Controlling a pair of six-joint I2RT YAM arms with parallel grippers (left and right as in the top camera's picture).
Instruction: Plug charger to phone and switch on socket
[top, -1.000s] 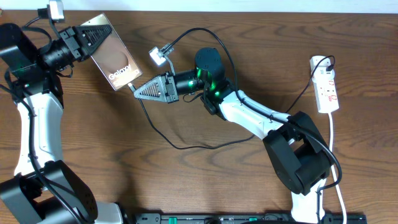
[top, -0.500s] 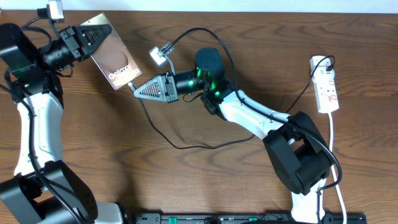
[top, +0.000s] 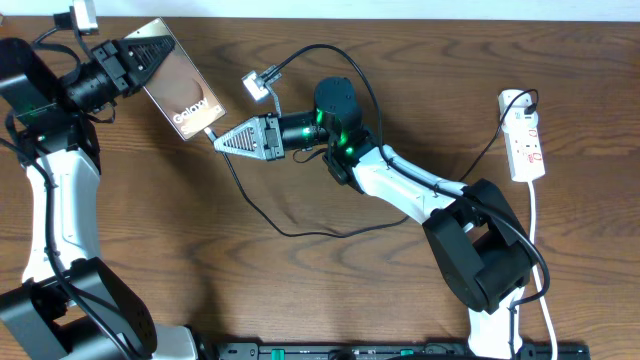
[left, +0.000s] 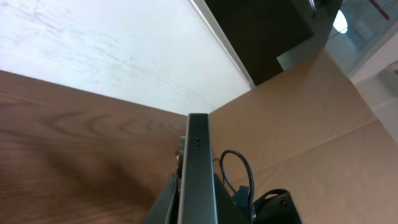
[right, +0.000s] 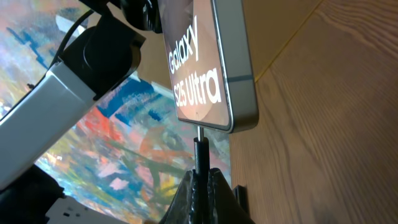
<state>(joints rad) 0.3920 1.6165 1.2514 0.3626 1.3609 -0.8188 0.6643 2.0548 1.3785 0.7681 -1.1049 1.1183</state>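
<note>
The bronze-brown phone (top: 180, 88) with white Galaxy lettering is held tilted above the table's back left by my left gripper (top: 140, 55), shut on its top end. In the left wrist view its thin edge (left: 198, 168) stands between the jaws. My right gripper (top: 225, 140) is shut on the charger (top: 262, 212) plug tip, which touches the phone's (right: 205, 68) bottom edge; the plug (right: 200, 152) rises from the jaws (right: 202, 180) to the port. The thin black cable loops across the table toward the white socket (top: 526, 140) at the right.
A small white-and-black camera sits on a bracket behind the right gripper. The socket's white cord (top: 540, 260) runs down the right edge. The right arm base (top: 480, 250) stands at front right.
The phone and the left gripper have shifted slightly up and left; the right gripper followed with the plug tip, staying at the phone's bottom edge.
</note>
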